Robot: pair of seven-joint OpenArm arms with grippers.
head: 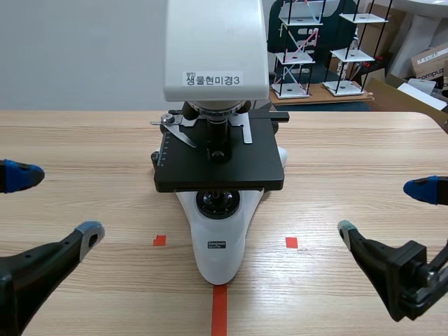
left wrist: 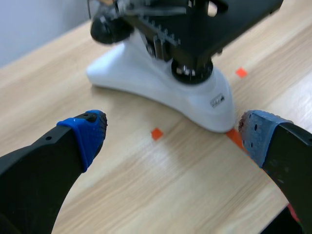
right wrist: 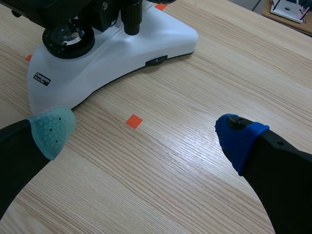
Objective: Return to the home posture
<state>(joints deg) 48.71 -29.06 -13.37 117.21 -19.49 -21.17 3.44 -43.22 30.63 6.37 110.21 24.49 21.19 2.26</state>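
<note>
Left tool (head: 59, 204) and right tool (head: 381, 210) both gape open, you see, flanking the smooth white-based microscope (head: 220, 259) on the grained wooden tabletop (head: 84, 140).

left claw (head: 54, 204): black, blue/grey pads | right claw (head: 385, 210): black, blue/teal pads

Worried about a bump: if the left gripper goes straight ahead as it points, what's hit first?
Probably the white microscope base, dead ahead of the open left gripper; depth is unclear, so the table might come first.
</note>
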